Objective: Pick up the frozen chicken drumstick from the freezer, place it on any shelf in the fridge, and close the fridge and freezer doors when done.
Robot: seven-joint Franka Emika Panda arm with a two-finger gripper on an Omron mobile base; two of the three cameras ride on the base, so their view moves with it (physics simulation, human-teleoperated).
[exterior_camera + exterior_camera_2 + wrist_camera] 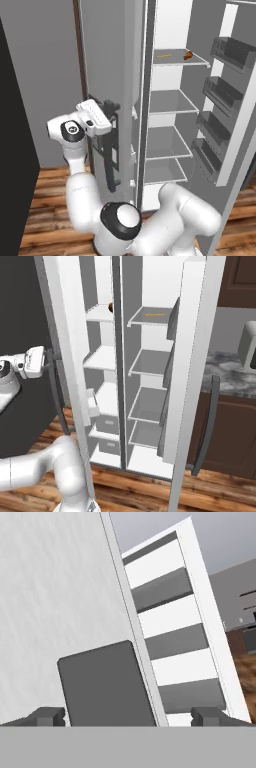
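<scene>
The frozen chicken drumstick [188, 55] lies on the fridge's top grey shelf [197, 62], to the right of a thin yellow-orange stick [163, 56]. Both doors stand open. The freezer door [97, 60] turns its outer face to the left base view. My gripper [108, 111] is open against that face, by the top of its dark bar handle [111, 160]. In the hand view the gripper [131, 717] has its fingertips [50, 716] wide apart on either side of the door's dark grey bar handle. From the right, the gripper [48, 358] sits behind the freezer door [65, 331].
The fridge door [235, 125], with dark bins, stands out on the right, its handle [212, 421] outward. A small dark lump [110, 306] sits on the freezer's top white shelf [97, 315]; what it is I cannot tell. A dark wall [15, 150] stands to my left.
</scene>
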